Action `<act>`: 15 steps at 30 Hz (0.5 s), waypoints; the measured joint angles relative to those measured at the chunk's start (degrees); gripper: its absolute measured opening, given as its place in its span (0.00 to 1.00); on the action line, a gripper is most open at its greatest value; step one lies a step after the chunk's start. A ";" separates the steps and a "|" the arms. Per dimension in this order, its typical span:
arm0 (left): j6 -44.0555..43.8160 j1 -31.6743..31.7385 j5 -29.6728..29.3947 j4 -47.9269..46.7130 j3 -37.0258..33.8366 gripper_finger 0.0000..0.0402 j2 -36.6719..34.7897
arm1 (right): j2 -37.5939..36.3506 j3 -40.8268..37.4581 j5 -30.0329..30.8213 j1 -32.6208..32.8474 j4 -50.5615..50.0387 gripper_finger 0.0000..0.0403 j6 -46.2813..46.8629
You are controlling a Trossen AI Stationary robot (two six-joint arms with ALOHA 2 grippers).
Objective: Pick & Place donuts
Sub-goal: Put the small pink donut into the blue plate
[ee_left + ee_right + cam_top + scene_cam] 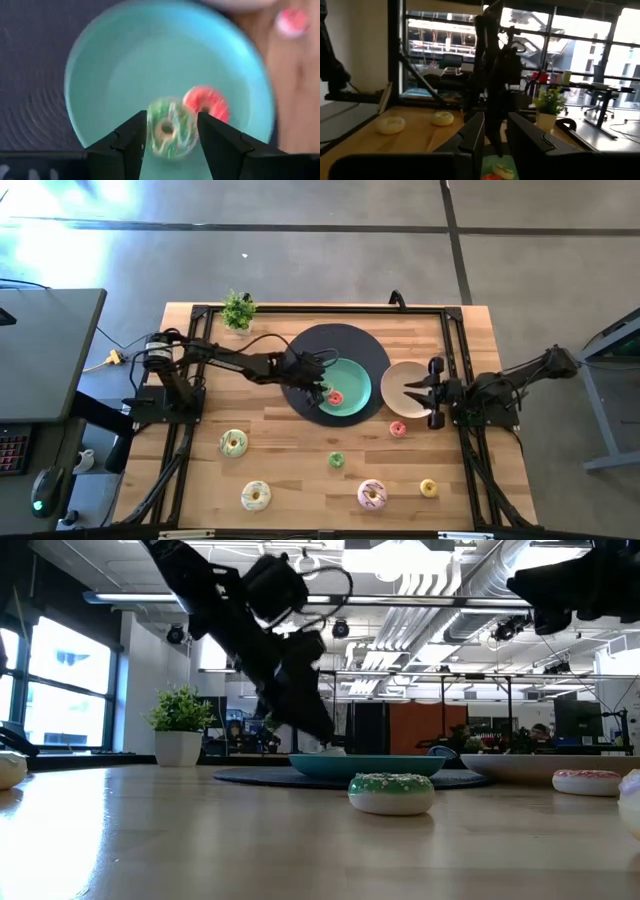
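A: High view: my left gripper point(318, 388) hangs over the teal plate point(357, 373); red donut point(336, 398) at the plate's 7 o'clock.

B: Left wrist view?

A: Fingers parted, green sprinkled donut point(170, 129) loose between them, beside the red one. Risk: it may bounce off. Right gripper point(413, 392) waits over the tan bowl point(392, 383), slightly parted, empty.

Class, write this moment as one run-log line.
left gripper: open over teal plate | green donut: between fingers, beside red donut | right gripper: over tan bowl
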 joint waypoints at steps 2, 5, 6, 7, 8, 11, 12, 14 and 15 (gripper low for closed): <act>1.05 0.00 -1.18 3.08 0.17 0.43 -0.81 | 3.77 2.58 -0.26 0.38 -1.24 0.20 1.08; 1.19 0.00 -0.92 6.10 0.02 0.43 -0.88 | 11.69 8.66 2.02 0.50 -7.01 0.20 2.35; 1.19 0.00 -0.51 7.41 0.02 0.43 -0.89 | 14.74 11.17 2.18 0.48 -9.93 0.20 4.03; 1.19 0.00 -0.32 8.63 0.08 0.43 -0.95 | 18.01 14.08 2.17 0.44 -13.32 0.20 6.29; 1.19 0.00 0.03 9.45 0.11 0.43 -0.97 | 21.39 16.89 1.74 0.44 -17.05 0.20 8.83; 1.17 -0.02 1.49 9.91 0.09 0.43 -0.95 | 32.77 24.25 -2.31 0.47 -30.12 0.20 15.84; 1.13 -0.02 2.20 10.32 0.09 0.43 -0.95 | 36.76 26.49 -4.76 0.50 -34.49 0.20 17.10; 1.09 -0.40 2.26 10.65 0.11 0.43 -0.95 | 43.83 30.50 -10.84 0.52 -41.42 0.20 18.78; 1.19 -0.49 2.20 10.58 0.10 0.43 -0.95 | 47.24 32.47 -13.33 0.55 -44.01 0.20 19.27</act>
